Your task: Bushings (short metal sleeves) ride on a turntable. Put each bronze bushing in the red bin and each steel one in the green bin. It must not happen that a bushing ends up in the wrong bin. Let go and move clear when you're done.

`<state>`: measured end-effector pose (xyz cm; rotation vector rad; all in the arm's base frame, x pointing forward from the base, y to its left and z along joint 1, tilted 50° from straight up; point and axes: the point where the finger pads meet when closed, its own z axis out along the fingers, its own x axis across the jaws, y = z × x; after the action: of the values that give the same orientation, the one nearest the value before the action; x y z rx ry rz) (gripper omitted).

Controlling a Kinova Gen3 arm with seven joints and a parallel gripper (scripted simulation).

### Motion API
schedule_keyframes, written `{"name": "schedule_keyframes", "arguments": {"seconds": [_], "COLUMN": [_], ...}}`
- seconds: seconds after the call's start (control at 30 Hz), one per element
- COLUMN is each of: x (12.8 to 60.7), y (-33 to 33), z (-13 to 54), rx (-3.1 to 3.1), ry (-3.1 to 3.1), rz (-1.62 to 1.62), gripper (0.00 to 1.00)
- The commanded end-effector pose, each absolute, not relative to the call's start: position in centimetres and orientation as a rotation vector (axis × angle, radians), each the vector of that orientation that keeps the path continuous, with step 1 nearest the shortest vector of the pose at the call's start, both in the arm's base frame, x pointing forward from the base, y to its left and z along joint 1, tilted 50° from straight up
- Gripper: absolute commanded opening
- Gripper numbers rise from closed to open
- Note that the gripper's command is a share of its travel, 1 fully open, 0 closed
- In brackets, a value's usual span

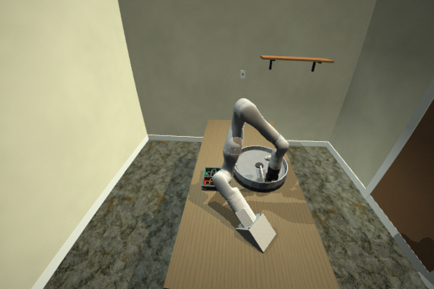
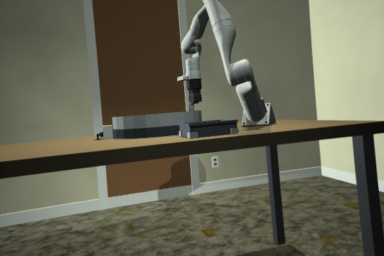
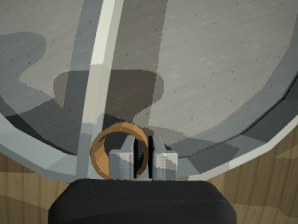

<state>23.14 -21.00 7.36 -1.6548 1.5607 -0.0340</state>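
I see my black two-finger pincer (image 3: 141, 160) clenched on the wall of the round bronze bushing sleeve (image 3: 107, 144), one finger inside it | it sits just inside the grey turntable rim (image 3: 40, 151) | wall grip suits a hollow ring | red bin next, I judge.

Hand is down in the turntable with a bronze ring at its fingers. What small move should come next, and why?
Probably a straight lift. The hand is shut on the bronze bushing, pinching its wall near the turntable's rim. Raising it first should clear that rim before carrying it toward the red bin.
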Motion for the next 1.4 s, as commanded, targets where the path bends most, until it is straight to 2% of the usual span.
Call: {"name": "schedule_keyframes", "arguments": {"seconds": [0.0,1.37], "x": [23.05,22.33], "y": [-21.14,-21.85], "z": [7.45,8.30], "rx": [-1.655,-1.655], "ry": [1.561,1.560], "rz": [-0.034,-0.033], "gripper": [0.00,0.00]}}
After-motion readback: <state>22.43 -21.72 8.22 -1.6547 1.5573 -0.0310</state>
